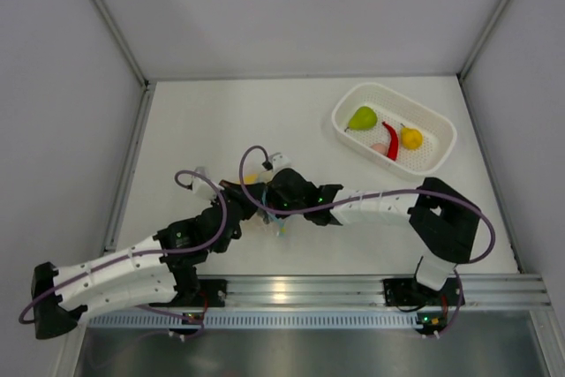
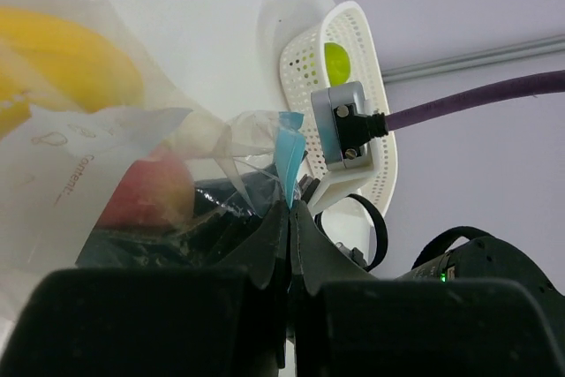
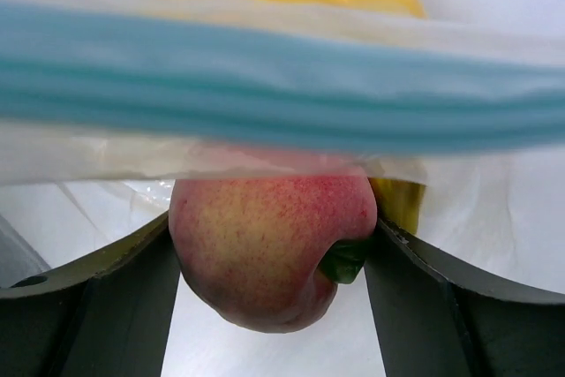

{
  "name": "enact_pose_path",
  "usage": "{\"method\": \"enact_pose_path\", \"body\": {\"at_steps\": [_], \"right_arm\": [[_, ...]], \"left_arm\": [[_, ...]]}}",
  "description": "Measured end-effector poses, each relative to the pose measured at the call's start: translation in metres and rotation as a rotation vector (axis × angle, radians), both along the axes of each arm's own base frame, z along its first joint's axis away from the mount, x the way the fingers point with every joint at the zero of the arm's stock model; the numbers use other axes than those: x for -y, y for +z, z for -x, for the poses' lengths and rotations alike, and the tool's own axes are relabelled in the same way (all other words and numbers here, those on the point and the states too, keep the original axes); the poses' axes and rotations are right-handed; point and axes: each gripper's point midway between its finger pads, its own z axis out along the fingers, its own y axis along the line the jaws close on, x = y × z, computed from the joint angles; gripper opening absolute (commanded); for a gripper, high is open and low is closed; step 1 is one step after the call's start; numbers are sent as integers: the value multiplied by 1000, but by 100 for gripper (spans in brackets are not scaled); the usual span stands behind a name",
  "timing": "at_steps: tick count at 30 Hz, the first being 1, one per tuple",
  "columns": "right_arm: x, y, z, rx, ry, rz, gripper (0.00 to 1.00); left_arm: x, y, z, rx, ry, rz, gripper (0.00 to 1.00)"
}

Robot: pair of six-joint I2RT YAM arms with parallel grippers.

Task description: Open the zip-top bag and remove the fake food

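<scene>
Top view, zip-top bag (image 1: 252, 179): sitting near the middle of the counter (image 1: 221, 121), well apart from the white basket (image 1: 439, 153) at 2 o'clock.
Top view, basket: holding a green pear (image 1: 362, 118), red chili (image 1: 391, 140) and yellow-orange fruit (image 1: 411, 138).
Left wrist, left gripper (image 2: 290, 211): pinching together on the bag's blue zip strip (image 2: 288, 149); banana (image 2: 71, 64) showing through plastic at 10 o'clock.
Right wrist, right gripper (image 3: 274, 240): clamping a red-and-yellow fruit (image 3: 265, 258) from both sides, zip strip stretching across at 12 o'clock.

Bright, even overhead light; glare on the near rail (image 1: 282, 289); zip-top bag (image 3: 265, 86) blurred, close at my right wrist.
</scene>
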Motion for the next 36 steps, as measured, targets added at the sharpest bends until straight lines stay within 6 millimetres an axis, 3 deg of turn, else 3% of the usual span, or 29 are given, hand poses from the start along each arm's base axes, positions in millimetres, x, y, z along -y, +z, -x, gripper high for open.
{"method": "enact_pose_path", "body": {"at_steps": [8, 12, 17, 23, 26, 30, 34, 36], "right_arm": [[32, 22, 14, 10, 16, 54, 63], [44, 61, 18, 58, 19, -8, 60], [56, 110, 9, 156, -58, -101, 57], [69, 112, 2, 184, -113, -68, 56], [80, 125, 1, 209, -138, -76, 55], [108, 165, -8, 268, -205, -152, 55], [162, 212, -37, 349, -365, -255, 55], [192, 223, -55, 383, -466, -268, 55]], "left_arm": [[3, 13, 0, 38, -17, 4, 0], [0, 9, -1, 42, -10, -36, 0], [-3, 1, 0, 32, -16, -93, 0], [-4, -4, 0, 33, -26, -142, 0], [-5, -5, 0, 34, -27, -151, 0], [-7, -5, -1, 41, -21, -169, 0], [-9, -5, -2, 48, -10, -184, 0], [-10, -5, -2, 49, -11, -190, 0]]}}
